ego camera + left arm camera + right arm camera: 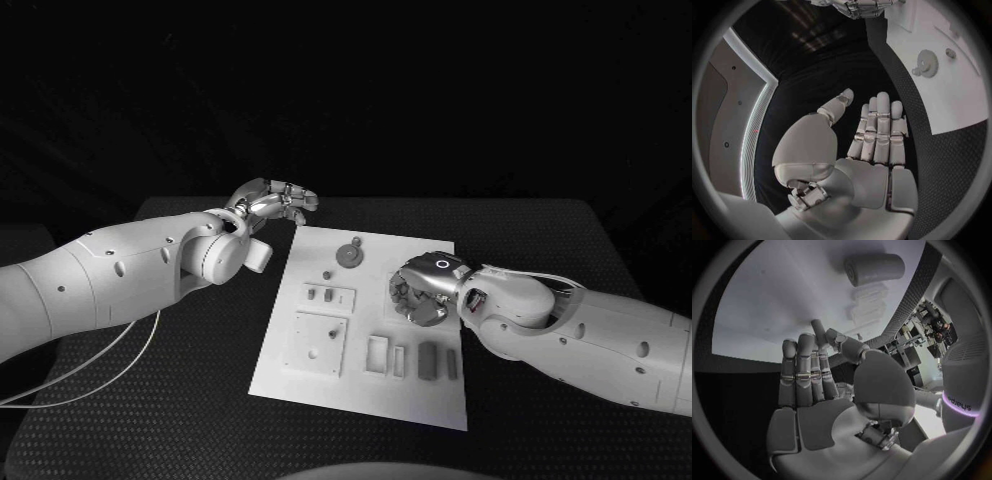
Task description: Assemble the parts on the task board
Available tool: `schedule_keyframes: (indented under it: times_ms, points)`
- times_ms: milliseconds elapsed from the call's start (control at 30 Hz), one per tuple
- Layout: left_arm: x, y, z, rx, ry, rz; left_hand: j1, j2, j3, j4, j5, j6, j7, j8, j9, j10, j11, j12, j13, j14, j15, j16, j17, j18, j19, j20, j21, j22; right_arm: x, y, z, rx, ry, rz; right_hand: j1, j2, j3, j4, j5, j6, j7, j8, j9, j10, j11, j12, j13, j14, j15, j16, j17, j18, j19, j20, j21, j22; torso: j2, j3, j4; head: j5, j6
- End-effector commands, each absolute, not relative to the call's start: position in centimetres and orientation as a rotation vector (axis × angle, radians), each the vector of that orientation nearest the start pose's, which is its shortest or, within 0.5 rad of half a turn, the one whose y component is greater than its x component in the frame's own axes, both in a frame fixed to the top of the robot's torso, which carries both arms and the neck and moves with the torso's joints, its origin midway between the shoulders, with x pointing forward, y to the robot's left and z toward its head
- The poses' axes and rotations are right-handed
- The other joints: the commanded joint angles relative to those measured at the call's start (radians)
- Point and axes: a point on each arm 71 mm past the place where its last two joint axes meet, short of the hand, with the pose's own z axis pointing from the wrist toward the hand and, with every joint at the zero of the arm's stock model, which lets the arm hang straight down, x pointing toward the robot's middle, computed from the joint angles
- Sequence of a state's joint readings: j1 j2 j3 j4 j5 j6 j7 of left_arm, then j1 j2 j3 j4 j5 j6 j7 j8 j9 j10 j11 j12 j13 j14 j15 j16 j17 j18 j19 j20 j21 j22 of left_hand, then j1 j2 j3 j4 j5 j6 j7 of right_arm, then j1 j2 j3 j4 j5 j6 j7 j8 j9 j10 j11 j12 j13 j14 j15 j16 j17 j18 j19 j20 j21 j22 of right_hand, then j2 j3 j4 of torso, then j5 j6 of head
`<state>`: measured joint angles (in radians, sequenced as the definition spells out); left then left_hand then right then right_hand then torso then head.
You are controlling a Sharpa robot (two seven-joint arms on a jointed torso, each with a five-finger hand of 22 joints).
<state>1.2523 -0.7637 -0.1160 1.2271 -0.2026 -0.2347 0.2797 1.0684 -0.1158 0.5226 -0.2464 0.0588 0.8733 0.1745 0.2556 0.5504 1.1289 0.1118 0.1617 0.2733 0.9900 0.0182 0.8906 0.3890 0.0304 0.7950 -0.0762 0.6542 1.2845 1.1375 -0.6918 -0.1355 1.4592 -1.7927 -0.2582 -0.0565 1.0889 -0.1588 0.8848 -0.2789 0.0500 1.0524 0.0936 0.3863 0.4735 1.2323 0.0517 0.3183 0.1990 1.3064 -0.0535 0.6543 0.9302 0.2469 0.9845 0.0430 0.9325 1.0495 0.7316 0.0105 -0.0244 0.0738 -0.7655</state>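
It looked like a robotics lab or test cell. A black table (pixel 577 240) with a woven-looking mat stood against a dark backdrop, and a white task board (pixel 418 400) with cut-out recesses lay at its middle. In the right wrist view, cluttered benches and equipment (pixel 920 325) stood beyond the table's edge.

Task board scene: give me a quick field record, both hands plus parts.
task board: white plate mid-table, on the black table
gear: grey gear at the board's far end; also in left wrist view
bars: grey bars at the near end
left robot hand: off the board's far left corner, fingers straight, holds nothing
right robot hand: over the board, holds a small grey peg
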Motion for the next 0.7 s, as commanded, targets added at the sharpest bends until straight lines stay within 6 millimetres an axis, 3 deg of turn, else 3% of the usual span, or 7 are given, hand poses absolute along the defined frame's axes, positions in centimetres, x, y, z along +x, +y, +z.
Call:
schedule_keyframes:
  times_ms: [33,467,700]
  points:
    - [53.8,25.6,-19.7,-0.948,1.549,-1.277,-0.004,-0.005,0.001,0.006,0.0,-0.007,-0.002,0.004,-0.001,0.001,0.007,0.004,-0.001,-0.005,0.005,-0.006,0.001,0.015,0.005,0.0,-0.005,0.002,45.5,-13.2,-24.8,-0.611,1.666,0.628,0.003,0.01,0.006,-0.002,-0.002,0.01,0.0,0.007,0.019,0.01,-0.004,0.004,0.016,0.003,-0.006,0.007,0.002,0.015,0.006,0.003,0.006,0.002,0.0,0.0002,-0.001,0.0,0.006]
    - [54.0,25.8,-19.7,-0.949,1.545,-1.272,-0.004,-0.005,0.001,0.006,0.0,-0.007,-0.002,0.004,-0.001,0.001,0.007,0.004,-0.001,-0.005,0.005,-0.007,0.002,0.015,0.004,0.0,-0.005,0.002,46.1,-13.0,-21.3,-0.501,1.626,0.715,0.001,0.009,0.007,-0.003,-0.002,0.011,-0.001,0.008,0.022,0.011,-0.005,0.006,0.018,0.003,-0.007,0.009,0.005,0.015,0.007,0.001,0.009,0.003,0.0,0.0,-0.0003,0.001,0.014]
    - [54.1,25.9,-19.7,-0.949,1.54,-1.267,-0.004,-0.005,0.001,0.006,0.0,-0.006,-0.002,0.005,-0.001,0.001,0.007,0.005,-0.001,-0.005,0.005,-0.007,0.002,0.015,0.004,0.0,-0.005,0.002,45.7,-11.4,-20.4,-0.473,1.606,0.798,0.0,0.013,0.007,-0.004,-0.002,0.01,-0.001,0.007,0.024,0.009,-0.005,0.006,0.019,0.002,-0.007,0.011,0.007,0.015,0.007,0.0,0.011,0.005,0.0,-0.0005,-0.0001,0.009,0.018]
